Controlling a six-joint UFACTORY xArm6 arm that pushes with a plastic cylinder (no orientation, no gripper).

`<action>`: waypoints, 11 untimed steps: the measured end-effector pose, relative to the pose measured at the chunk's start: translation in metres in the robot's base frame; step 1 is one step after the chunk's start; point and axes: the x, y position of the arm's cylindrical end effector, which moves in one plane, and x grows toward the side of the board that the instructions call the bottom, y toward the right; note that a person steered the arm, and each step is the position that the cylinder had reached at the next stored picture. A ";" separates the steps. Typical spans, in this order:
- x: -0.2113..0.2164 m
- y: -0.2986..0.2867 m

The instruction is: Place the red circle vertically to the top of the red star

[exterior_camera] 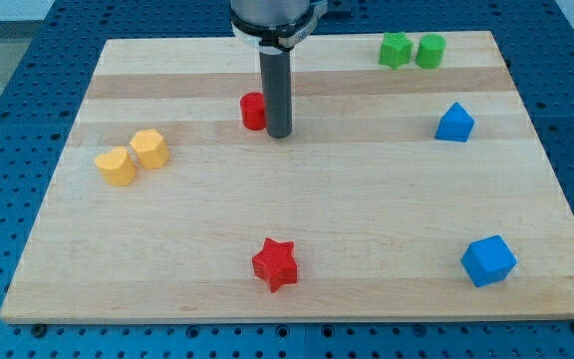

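The red circle (252, 111) lies on the wooden board (297, 239) in its upper middle part. My tip (279, 134) stands right beside it, touching or nearly touching its right side. The rod hides the circle's right edge. The red star (275, 263) lies near the view's bottom, far below the circle and slightly to the right of it.
Two yellow blocks, a heart (116, 167) and a hexagon (150, 148), sit at the left. A green star-like block (396, 50) and a green cylinder (430, 51) sit at the top right. A blue triangular block (454, 123) is at the right, a blue cube (488, 260) at the bottom right.
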 end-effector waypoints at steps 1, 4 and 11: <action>-0.058 0.002; -0.125 -0.046; 0.100 -0.046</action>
